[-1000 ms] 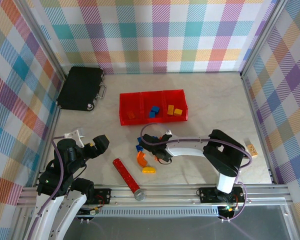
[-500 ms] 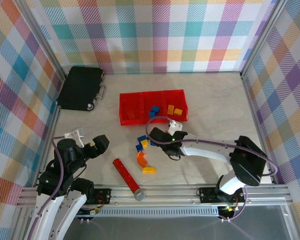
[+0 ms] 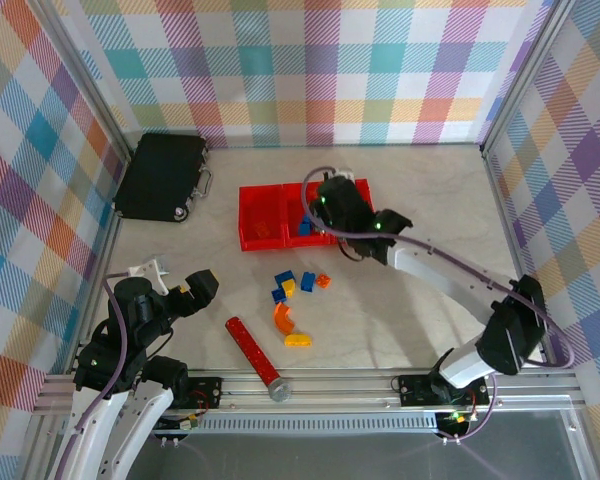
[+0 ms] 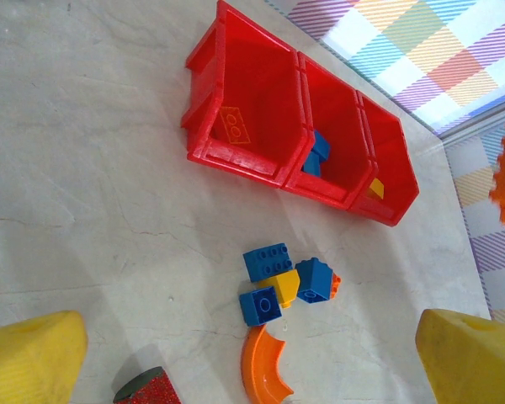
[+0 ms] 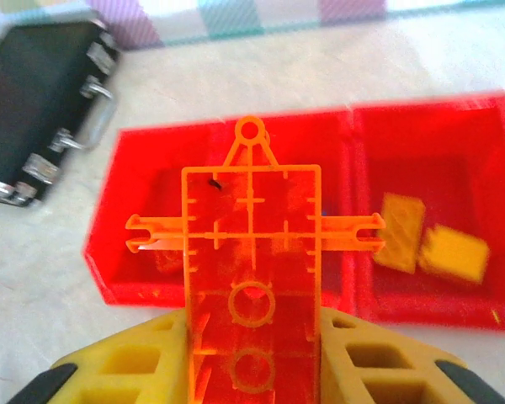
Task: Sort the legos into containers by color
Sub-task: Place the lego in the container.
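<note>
Containers: three red bins, joined in row, mid-table. Left bin: one orange brick seen. Middle bin: blue bricks, count cannot be told. Right bin: two yellowish bricks. Seven loose legos counted on table in front of bins: three blue, two yellow, two orange; one orange and one yellow are curved arches. Right gripper held above containers, fingers clamped on flat orange plate. Left gripper spread wide, nothing held, near own base.
</note>
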### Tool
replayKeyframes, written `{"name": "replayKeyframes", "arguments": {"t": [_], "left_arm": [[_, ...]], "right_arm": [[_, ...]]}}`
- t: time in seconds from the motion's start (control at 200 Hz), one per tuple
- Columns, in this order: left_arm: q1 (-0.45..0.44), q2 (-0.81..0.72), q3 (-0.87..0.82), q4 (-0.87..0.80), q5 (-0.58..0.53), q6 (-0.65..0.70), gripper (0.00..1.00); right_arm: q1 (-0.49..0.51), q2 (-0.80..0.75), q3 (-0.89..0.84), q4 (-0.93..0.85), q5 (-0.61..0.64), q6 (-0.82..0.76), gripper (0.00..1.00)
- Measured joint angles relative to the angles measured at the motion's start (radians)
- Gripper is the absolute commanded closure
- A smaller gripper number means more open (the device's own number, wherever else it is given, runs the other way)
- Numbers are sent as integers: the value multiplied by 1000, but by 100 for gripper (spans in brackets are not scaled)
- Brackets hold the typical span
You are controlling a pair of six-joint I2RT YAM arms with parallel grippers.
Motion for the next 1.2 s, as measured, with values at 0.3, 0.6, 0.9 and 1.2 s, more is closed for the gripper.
{"name": "replayKeyframes", "arguments": {"t": [0.3, 0.6, 0.9, 1.2], "left_arm": [[0, 5, 0, -2, -1, 0, 0], [0, 14, 0, -5, -4, 0, 0], [0, 27, 0, -9, -19, 0, 0], [0, 39, 0, -9, -24, 0, 0]], "right_arm": [[-42, 353, 417, -70, -260, -235, 67], [-42, 591, 612, -156, -402, -306, 67], [-42, 733, 678, -182, -421, -295, 67], [-42, 814, 741, -178, -429, -221, 66]]}}
